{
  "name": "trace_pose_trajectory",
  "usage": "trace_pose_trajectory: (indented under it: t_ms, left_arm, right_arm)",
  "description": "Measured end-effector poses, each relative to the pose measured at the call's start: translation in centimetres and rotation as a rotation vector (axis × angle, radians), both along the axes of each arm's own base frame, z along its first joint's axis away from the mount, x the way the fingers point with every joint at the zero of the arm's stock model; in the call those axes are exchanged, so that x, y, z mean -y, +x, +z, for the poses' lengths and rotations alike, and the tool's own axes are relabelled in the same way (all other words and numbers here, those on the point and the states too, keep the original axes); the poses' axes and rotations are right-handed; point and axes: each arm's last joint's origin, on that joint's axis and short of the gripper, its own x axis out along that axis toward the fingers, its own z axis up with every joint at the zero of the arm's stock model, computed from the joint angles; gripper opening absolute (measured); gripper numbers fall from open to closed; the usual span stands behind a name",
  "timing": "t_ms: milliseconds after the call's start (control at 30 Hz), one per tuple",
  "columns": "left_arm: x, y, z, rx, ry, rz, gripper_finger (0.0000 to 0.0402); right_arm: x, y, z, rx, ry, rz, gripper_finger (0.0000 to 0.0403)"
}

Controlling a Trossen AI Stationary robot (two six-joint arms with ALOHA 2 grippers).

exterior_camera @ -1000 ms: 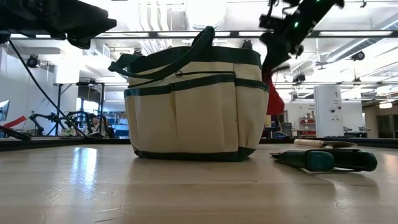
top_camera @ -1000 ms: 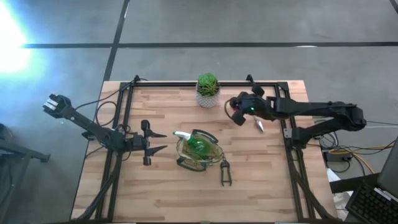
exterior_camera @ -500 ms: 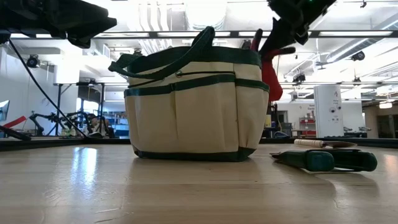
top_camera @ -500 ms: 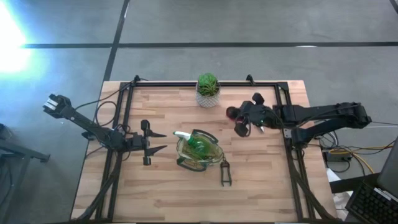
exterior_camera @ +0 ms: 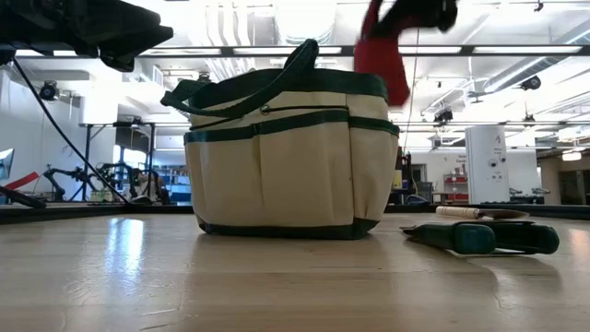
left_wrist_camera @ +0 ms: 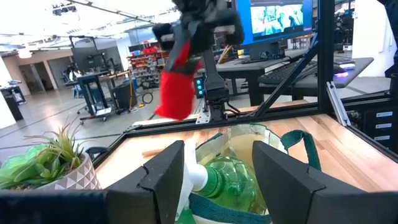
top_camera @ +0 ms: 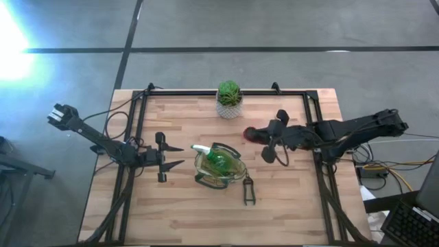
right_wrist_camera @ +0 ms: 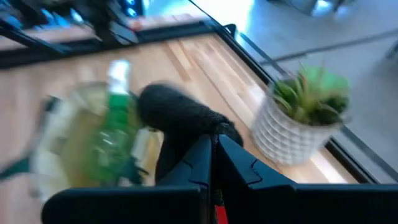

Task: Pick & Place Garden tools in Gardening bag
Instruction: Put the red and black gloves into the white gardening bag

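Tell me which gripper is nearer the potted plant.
Right. The right gripper, shut on something red and black, is just beside the potted plant; the left gripper sits beyond the gardening bag.

- Right arm reaches in from the right side of the table, stretched out high and nearly level, wrist pointing toward the middle.
- Right gripper (top_camera: 264,137) is up in the air, fingers (right_wrist_camera: 211,163) pressed tight together around something red and black.
- Left arm is parked on the left side, elbow out past the table's edge.
- Left gripper (top_camera: 180,155) hangs with its fingers (left_wrist_camera: 166,176) spread apart, holding nothing.
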Motion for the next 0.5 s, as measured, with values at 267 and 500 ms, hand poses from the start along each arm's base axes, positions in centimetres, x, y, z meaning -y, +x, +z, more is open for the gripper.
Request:
trace_pose_trajectory:
  t_ms: [267,500]
  left_arm:
    - [0.0,0.0,0.0,0.004,-0.005,0.000,0.0193]
    - [0.0,0.0,0.1,0.013,-0.021,-0.001,0.0193]
  right_arm:
    - [-3.6,1.3,2.9,0.065,0.008,0.116,0.0008]
    - [-6.5,4.6,3.7,0.038,-0.024,0.192,0.0008]
